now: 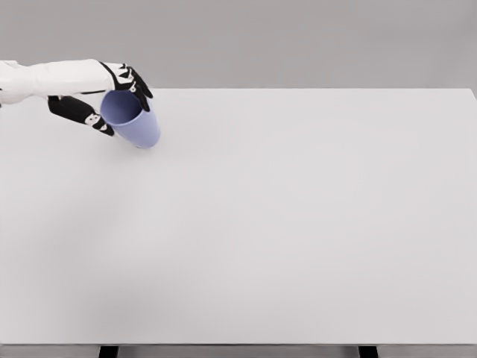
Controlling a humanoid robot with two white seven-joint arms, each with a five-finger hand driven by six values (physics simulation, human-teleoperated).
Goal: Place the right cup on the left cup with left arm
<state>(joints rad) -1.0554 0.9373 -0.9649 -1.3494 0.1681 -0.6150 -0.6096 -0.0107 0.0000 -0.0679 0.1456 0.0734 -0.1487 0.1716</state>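
Trouble lies in the grip; the left hand (100, 93) has its fingers (139, 83) clamped round a lavender cup (133, 119) near the far left corner of the white bench (298, 224), and the cup is tilted, mouth toward the camera; no second cup shows, so the target is unclear; a tilted cup may slip or land crooked; the right arm is out of view.

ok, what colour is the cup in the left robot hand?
Light blue-lavender, plain, no pattern. The cup sits in the left robot hand, clearest in the head view.
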